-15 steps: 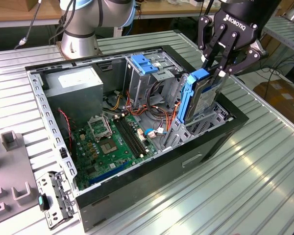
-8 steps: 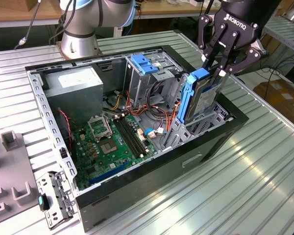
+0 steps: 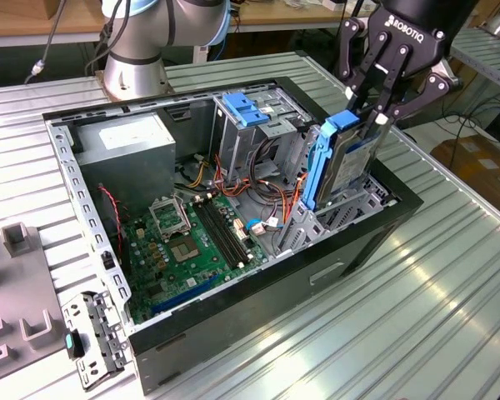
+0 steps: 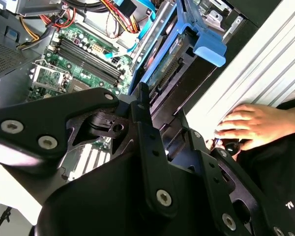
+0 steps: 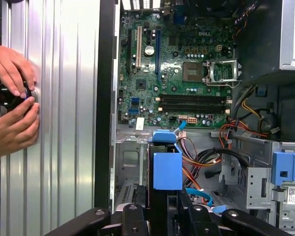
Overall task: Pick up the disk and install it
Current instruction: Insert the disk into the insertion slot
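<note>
The disk, silver-grey with blue side rails, stands on edge and slightly tilted in the exterior view. Its lower part sits inside the metal bay at the right end of the open computer case. My gripper comes down from above and is shut on the disk's top edge. In the second wrist view a black finger presses the disk beside its blue rail tab. In the first wrist view the blue rail of the disk rises between my gripper's black fingers.
Inside the case lie a green motherboard, a grey power-supply box, loose cables and a drive cage with a light-blue latch. A person's hands hold a small black round object on the ribbed table. The arm's base stands behind.
</note>
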`<act>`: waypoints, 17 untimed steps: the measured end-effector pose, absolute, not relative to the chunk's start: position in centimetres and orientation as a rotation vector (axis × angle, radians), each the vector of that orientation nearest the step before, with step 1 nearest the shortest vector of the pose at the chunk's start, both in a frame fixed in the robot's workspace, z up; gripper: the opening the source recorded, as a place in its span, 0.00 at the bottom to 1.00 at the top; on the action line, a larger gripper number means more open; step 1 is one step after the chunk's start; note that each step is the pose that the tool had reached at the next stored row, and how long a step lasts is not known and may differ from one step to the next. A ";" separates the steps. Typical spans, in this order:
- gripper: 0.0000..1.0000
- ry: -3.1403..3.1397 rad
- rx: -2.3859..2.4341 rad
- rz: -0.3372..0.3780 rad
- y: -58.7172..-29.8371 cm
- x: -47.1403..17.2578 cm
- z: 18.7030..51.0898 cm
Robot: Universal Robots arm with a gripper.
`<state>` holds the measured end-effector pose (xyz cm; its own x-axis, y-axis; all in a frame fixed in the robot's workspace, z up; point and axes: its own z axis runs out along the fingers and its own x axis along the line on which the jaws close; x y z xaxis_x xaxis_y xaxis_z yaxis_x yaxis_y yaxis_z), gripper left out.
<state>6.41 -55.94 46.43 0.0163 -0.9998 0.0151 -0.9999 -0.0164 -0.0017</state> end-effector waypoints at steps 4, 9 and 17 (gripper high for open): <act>0.35 -2.196 2.232 0.017 -55.9 6.5 46.4; 0.35 -2.196 2.232 0.017 -55.9 6.5 46.7; 0.35 -2.185 2.222 -0.007 -55.9 7.3 47.1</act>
<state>7.28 -55.94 47.14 0.0167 -0.9998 0.0142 -0.9996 -0.0164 0.0212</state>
